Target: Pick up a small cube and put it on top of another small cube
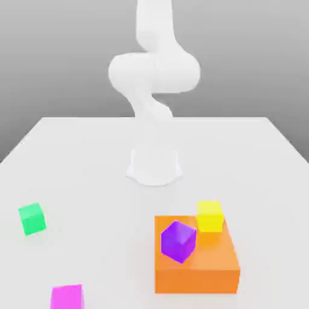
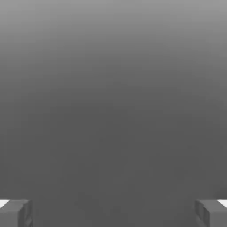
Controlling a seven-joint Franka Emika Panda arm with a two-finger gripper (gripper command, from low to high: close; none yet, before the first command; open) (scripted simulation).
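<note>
Cube in magenta (image 1: 67,297), near the worktop's (image 1: 108,151) front edge at the exterior view's left, looks rigid, probably light, perhaps slick; gripping two opposite upright faces at mid-height should suit it. Its sides are plain and flat, like those of the green cube (image 1: 32,218). Violet (image 1: 178,241) and yellow cubes (image 1: 210,216) sit on the broad, smooth orange block (image 1: 196,280). The end effector (image 2: 113,213) stands wide, nothing between its fingers.

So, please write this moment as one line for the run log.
gripper: open, empty | violet cube, yellow cube: on orange block | pink cube: not stacked
</note>
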